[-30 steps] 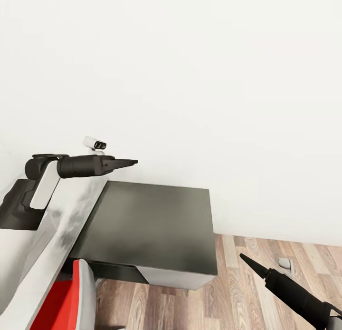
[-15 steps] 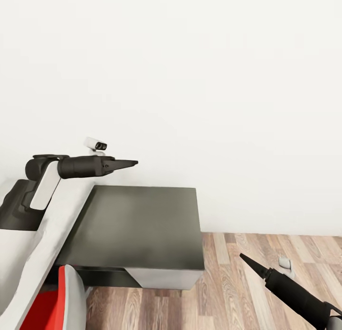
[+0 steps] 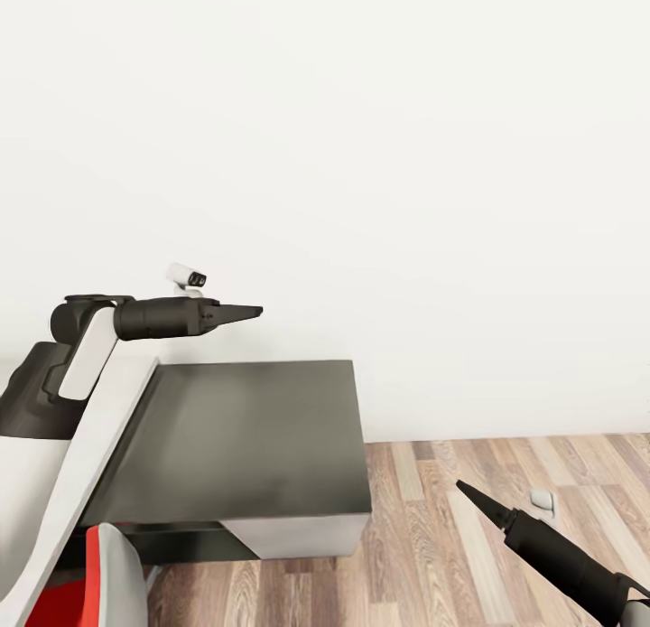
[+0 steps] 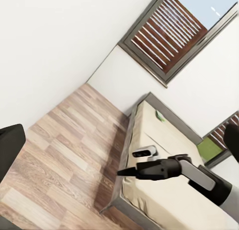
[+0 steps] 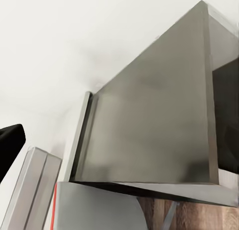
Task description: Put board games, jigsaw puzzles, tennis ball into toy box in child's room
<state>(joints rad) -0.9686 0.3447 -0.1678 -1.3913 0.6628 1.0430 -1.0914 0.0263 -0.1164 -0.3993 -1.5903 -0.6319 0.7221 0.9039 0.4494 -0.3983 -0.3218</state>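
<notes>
robot in transit, facing a white wall. left claw (image 3: 244, 312) is wide open, carrying nothing, above the dark cabinet (image 3: 253, 437); right claw (image 3: 471, 495) likewise wide open and bare over the floor (image 3: 469, 555). in the left wrist view the bed (image 4: 164, 190) lies under and beyond the right claw (image 4: 127, 172), a green flat object (image 4: 160, 116), perhaps a game, near its far end. judged best: turn the base to the bed, arms tucked clear of the cabinet.

dark grey cabinet top (image 3: 262, 428), wood-plank floor (image 3: 451, 519)
</notes>
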